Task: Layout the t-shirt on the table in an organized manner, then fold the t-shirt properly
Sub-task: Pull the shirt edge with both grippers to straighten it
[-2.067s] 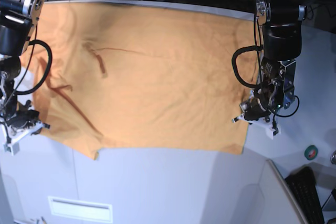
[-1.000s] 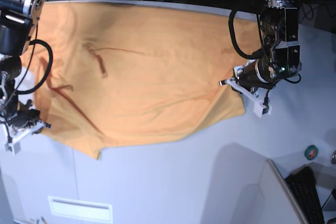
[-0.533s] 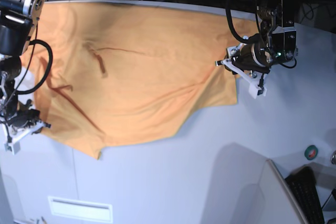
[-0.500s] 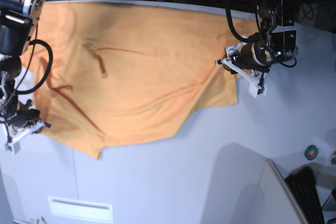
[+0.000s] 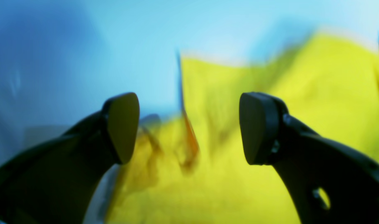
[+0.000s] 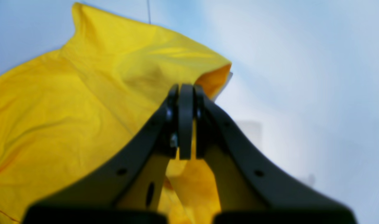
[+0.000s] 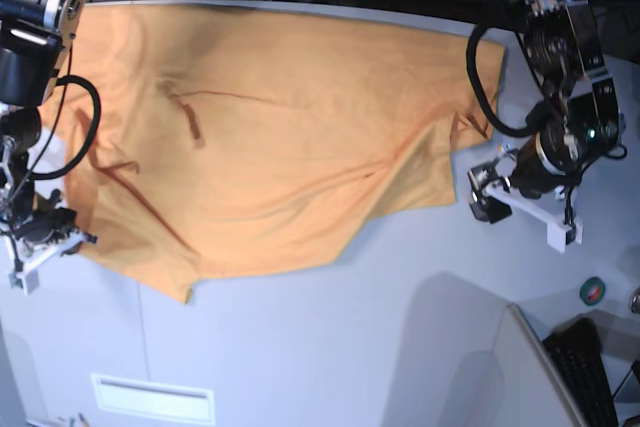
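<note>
At right of the base view, the left gripper (image 7: 520,207) hangs spread and empty, the orange t-shirt (image 7: 260,137) just left of it on the white surface (image 7: 330,347). At far left, the right gripper (image 6: 185,124) pinches its edge.

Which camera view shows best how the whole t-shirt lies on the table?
The base view: the t-shirt appears nearly whole, spread across the table. The left wrist view gives only a blurred patch; the right wrist view shows one corner pinched in the right gripper.
</note>
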`<state>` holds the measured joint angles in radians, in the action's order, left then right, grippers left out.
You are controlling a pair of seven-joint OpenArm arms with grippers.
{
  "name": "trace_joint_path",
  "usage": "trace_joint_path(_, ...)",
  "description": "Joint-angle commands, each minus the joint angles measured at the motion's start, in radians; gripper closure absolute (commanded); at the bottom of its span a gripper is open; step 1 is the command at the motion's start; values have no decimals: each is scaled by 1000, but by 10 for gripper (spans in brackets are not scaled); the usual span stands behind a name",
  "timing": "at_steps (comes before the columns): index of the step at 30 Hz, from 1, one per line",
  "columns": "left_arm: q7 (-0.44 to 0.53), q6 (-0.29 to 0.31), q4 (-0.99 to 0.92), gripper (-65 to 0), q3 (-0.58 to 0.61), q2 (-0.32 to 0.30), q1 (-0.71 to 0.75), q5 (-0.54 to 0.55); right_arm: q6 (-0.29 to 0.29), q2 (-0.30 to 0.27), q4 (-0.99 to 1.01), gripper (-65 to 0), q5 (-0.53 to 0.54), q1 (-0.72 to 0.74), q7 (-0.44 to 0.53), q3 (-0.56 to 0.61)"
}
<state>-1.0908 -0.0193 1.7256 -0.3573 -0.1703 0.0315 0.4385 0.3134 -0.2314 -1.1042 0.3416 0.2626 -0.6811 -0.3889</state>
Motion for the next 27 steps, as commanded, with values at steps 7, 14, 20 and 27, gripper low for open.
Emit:
trace_joint_path(7,117,6,-447,-479,175,-100,-232,16,3,-16,-15,0,9,25,21,-3)
trace_joint_path(14,237,11,-691,-479,240,-102,-328,21,3,-16,-15,0,9,25,22,-3)
trace_joint_path(20,242,101,-757,-479,238,-99,-341,16,3,-16,-15,0,9,25,24,-3)
trace_joint_path(27,242,104,-755,-479,240,-77,-327,13,3,-6,-15,0,9,25,24,-3)
